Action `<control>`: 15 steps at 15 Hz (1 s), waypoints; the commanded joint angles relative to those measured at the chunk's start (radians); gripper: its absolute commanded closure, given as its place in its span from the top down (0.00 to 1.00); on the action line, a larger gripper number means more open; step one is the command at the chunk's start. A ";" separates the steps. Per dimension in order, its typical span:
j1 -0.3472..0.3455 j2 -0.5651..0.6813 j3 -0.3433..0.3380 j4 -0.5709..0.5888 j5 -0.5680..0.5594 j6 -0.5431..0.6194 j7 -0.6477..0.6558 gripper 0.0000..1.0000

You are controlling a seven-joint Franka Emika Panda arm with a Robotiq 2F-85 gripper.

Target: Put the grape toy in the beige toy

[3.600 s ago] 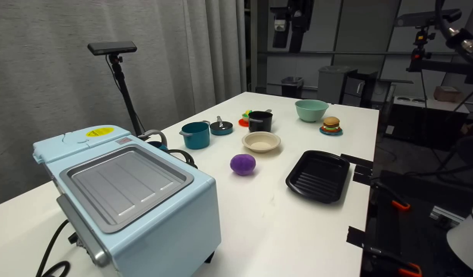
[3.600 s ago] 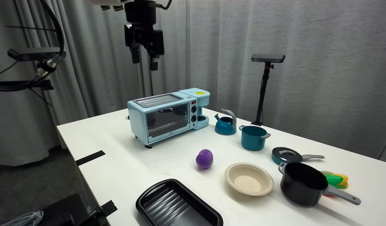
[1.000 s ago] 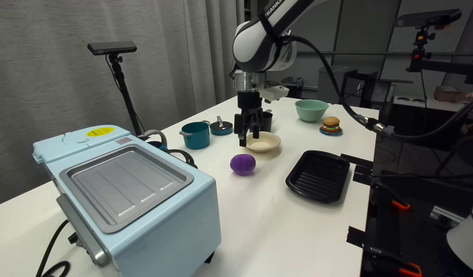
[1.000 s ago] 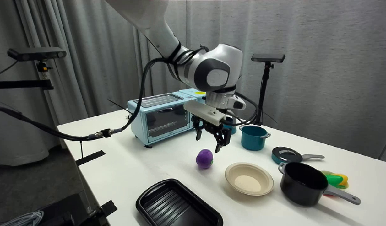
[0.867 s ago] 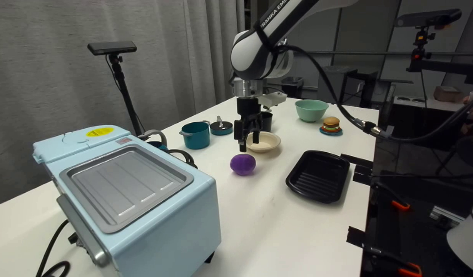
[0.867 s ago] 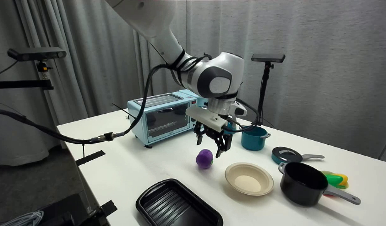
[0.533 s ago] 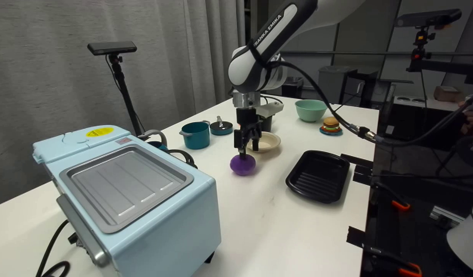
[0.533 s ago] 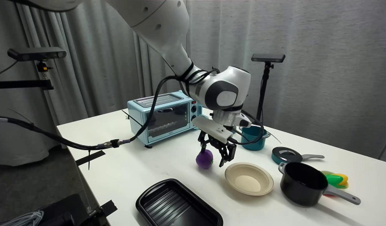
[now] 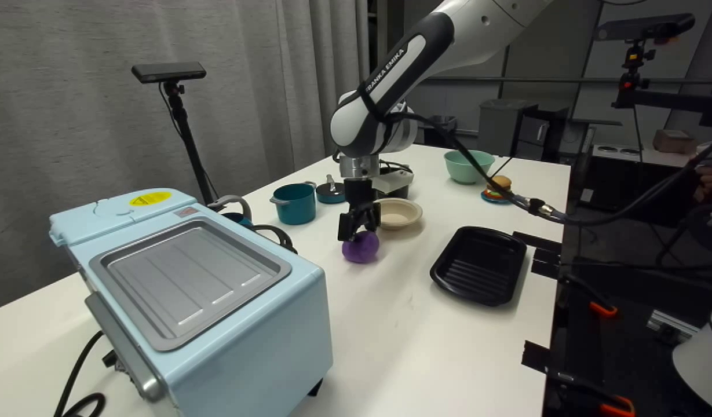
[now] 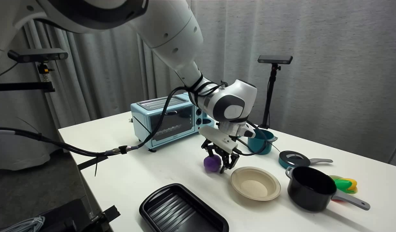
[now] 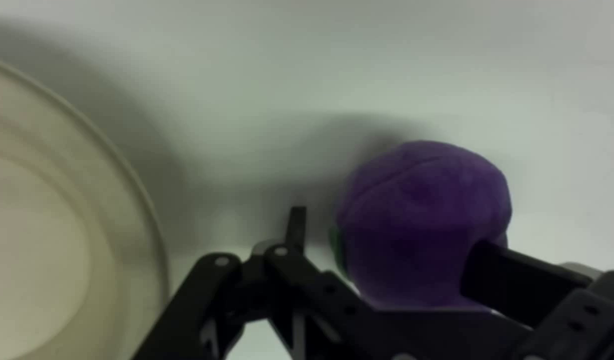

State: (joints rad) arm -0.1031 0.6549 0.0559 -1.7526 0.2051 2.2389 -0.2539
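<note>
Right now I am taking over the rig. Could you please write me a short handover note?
Gripper: open, with the grape toy between its jaws; the wrist view shows a gap by the jaw nearer the beige toy.
Grape toy: seems to rest on the table.
Beige toy: on the table too, apart from the grape toy.
Done: gripper placed around it; no grasp yet.
Left: close, lift, carry it over the beige toy, release.

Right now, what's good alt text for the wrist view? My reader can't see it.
A black hand stands open astride a purple grape, with a gap on the left; on the right it hides part of the grape, contact unclear. A beige bowl, cut off by the left edge, sits on the white table.
</note>
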 commanded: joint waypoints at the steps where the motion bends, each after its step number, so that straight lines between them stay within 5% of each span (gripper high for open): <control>1: -0.027 0.050 0.020 0.059 0.017 -0.006 -0.022 0.42; 7: -0.023 -0.012 0.029 0.014 0.047 -0.019 0.021 0.01; 15: 0.028 -0.295 0.024 -0.094 0.010 -0.112 0.098 0.00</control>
State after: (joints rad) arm -0.0935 0.5081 0.0985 -1.7824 0.2353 2.1904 -0.1931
